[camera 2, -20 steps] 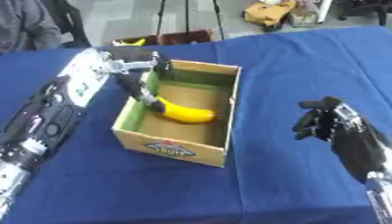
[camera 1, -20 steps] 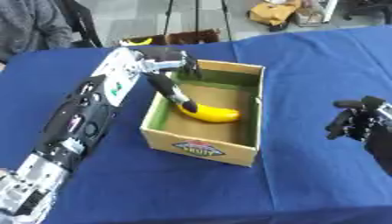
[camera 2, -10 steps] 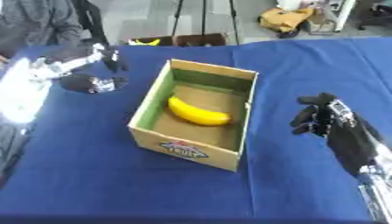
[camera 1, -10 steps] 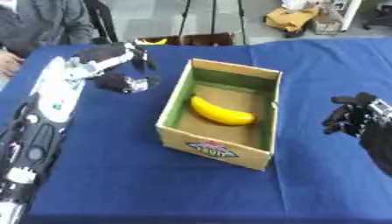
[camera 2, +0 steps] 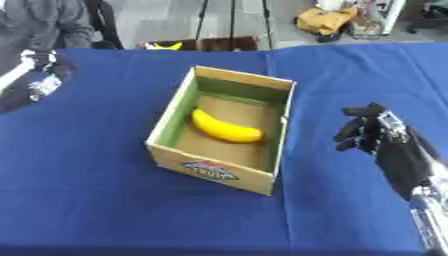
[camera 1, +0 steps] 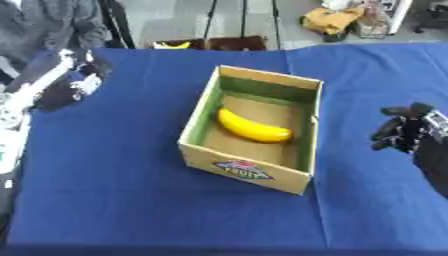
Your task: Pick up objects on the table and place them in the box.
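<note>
A yellow banana (camera 1: 253, 128) lies on the floor of the open cardboard box (camera 1: 243, 171), which stands in the middle of the blue table (camera 1: 122, 170). My left hand (camera 1: 84, 75) is over the table at the far left, well away from the box, blurred and holding nothing that I can see. At the right, beside the box, my right hand (camera 2: 366, 135) hovers with its fingers curled and nothing in them.
Beyond the table's far edge stands a brown box with a yellow thing (camera 1: 175, 45) in it, and tripod legs (camera 1: 210, 22). A person in grey (camera 1: 48, 22) sits at the far left corner. Yellow bags (camera 1: 330, 20) lie on the floor behind.
My left hand has drawn back from the box to the far left of the table. The banana stays in the box. The view has shifted, so the box shows further right.
</note>
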Available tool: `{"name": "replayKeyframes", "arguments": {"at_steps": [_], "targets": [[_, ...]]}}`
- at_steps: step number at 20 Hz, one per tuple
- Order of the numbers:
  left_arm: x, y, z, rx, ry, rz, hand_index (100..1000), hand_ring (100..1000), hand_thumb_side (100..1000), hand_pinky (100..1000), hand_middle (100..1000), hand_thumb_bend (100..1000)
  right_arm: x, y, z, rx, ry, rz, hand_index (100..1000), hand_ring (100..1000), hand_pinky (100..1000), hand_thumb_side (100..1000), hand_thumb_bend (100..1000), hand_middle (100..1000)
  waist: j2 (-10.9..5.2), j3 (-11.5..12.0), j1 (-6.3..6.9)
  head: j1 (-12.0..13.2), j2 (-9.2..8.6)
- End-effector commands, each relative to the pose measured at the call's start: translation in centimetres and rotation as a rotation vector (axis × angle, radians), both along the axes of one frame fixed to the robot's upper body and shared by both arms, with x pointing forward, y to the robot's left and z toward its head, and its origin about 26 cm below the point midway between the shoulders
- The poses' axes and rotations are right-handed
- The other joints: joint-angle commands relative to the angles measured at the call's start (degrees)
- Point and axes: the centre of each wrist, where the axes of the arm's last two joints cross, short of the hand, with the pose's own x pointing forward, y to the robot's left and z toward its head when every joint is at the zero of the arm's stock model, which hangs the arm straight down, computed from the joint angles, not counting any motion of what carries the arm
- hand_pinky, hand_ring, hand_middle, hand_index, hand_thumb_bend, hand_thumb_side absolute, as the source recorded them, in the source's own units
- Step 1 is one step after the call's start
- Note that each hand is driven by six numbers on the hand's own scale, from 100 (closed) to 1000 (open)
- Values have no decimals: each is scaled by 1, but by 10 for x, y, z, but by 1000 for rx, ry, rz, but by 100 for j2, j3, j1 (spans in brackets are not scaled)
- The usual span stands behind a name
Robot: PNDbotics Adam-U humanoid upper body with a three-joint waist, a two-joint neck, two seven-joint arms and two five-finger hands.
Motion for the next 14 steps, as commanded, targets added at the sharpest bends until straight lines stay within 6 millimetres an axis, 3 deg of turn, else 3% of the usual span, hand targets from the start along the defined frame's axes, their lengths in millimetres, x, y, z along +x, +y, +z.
{"name": "replayKeyframes", "arguments": {"at_steps": [1, 14], "targets": [[-14, 1, 11, -57, -50, 38, 765, 611, 942, 649, 654, 132, 1, 0, 10, -11, -30, 10, 786, 608, 581, 880, 100, 522, -89, -22, -5, 48, 29], [-19, -15, 1, -346, -79, 106, 767, 605, 971, 638, 651, 144, 2, -1, 9, -4, -30, 1, 786, 608, 581, 887, 100, 523, -84, -45, -2, 23, 29]]}}
